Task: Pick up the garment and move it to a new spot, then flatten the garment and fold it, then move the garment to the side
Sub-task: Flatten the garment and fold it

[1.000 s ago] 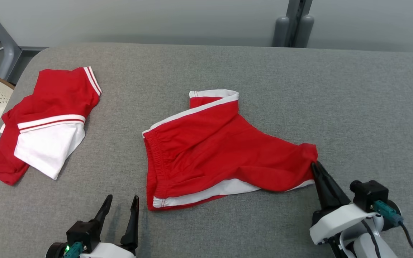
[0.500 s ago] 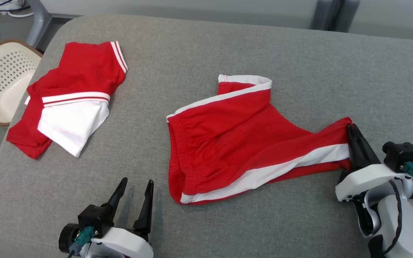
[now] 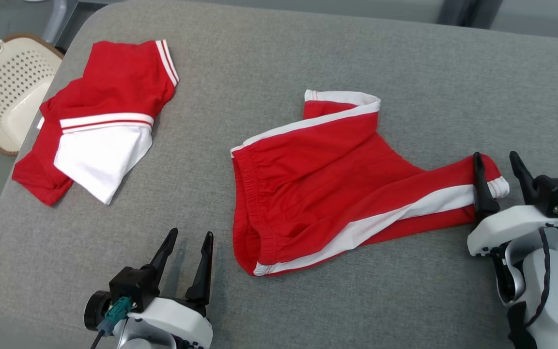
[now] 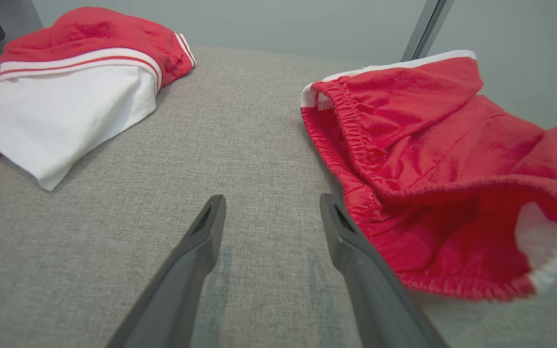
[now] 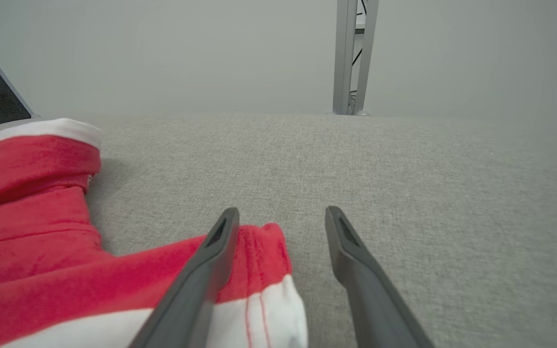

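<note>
**stitchbot:** where do things sit right now, and which claw is closer?

**gray_pad:** Everything measured off the red shorts (image 3: 327,189), since they look like the piece in play. They lie across the grey padded tabletop (image 3: 308,53), with the long axis running from the elastic waistband (image 3: 245,194) to one stretched-out leg hem (image 3: 499,186). The right gripper (image 3: 495,156) is right at that hem end. Its fingers are spread apart with the hem tip lying loose between them and one finger resting on the cloth, so nothing is pinched. The left gripper (image 3: 191,233) is just off the waistband corner, also spread wide and holding nothing.

**stitchbot:** and the shirt?

**gray_pad:** The jersey shirt (image 3: 104,111) is well apart from the shorts, out past the waistband end. It's bundled, with a white sleeve on top and thin red-and-white stripes. A cream perforated basket (image 3: 7,77) sits farther out the same way.

**stitchbot:** fabric?

**gray_pad:** Soft, floppy knit, slightly fuzzy up close, with a gathered waistband and white side trim. The other leg is flipped up on the far side, so it isn't flat yet. My guess is the next grab wants both ends, one claw each.
</note>
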Robot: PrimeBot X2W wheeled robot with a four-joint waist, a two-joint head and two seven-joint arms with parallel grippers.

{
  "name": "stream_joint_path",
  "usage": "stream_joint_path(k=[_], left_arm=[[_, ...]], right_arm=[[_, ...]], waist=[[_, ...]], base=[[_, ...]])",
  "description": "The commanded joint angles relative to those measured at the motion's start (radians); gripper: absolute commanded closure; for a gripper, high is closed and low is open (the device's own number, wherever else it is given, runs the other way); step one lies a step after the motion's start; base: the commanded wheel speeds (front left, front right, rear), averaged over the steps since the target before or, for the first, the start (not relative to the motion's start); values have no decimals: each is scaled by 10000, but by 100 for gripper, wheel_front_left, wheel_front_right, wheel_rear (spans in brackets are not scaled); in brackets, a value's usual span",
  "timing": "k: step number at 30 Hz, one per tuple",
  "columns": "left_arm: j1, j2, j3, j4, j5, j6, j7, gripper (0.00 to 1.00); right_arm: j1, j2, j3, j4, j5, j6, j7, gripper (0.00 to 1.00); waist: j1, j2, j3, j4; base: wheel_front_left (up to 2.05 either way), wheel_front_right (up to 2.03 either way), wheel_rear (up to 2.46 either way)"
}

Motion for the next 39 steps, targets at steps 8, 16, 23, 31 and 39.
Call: stream_joint_path(k=[8,16,23,31,39], left_arm=[[288,37,319,-43,267,-1,-23,0],[822,39,661,29,580,-59,-21,0],[1242,39,1013,145,784,-109,-21,0],[1723,39,1147,113,860,35,-21,0],[1972,37,1120,56,786,127,-21,0]], right_arm=[[1523,29,-9,-1735,238,1,-1,0],[3052,30,514,-2907,611,1,-1,0],[3957,23,645,-3460,830,1,-1,0],[4591,27,931,-3522,993,1,-1,0],[4764,24,1087,-3551,1048,1,-1,0]], waist=[[0,0,-995,-907],[0,0,-1882,-1659],[0,0,-2519,-2039],[0,0,-3111,-2139],[0,0,-3214,-2162]], base=[[0,0,0],[0,0,0],[0,0,0],[0,0,0],[0,0,0]])
